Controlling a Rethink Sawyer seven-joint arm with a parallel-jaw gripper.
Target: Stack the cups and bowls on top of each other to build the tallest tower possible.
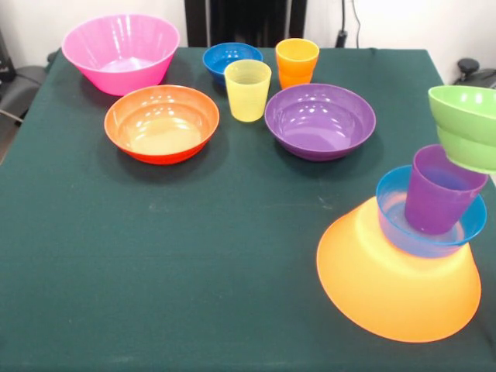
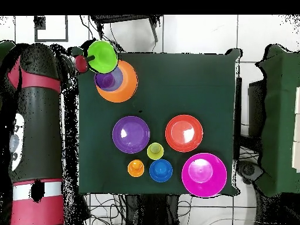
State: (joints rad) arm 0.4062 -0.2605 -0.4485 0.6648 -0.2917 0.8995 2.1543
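Building on the yellow-orange bowl (image 1: 399, 291), upside down as the tower's base | light blue bowl (image 1: 395, 221) sits on it, purple cup (image 1: 442, 190) inside that | green bowl (image 1: 469, 124) hangs tilted just above the cup; we should level and centre it | gripper (image 2: 82, 63) beside it, jaws: closed on it.

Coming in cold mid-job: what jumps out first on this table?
The tower at one table corner: an upturned yellow-orange bowl carrying a light blue bowl and purple cup, with a green bowl above. Loose pieces cluster across the table, led by the big pink bowl.
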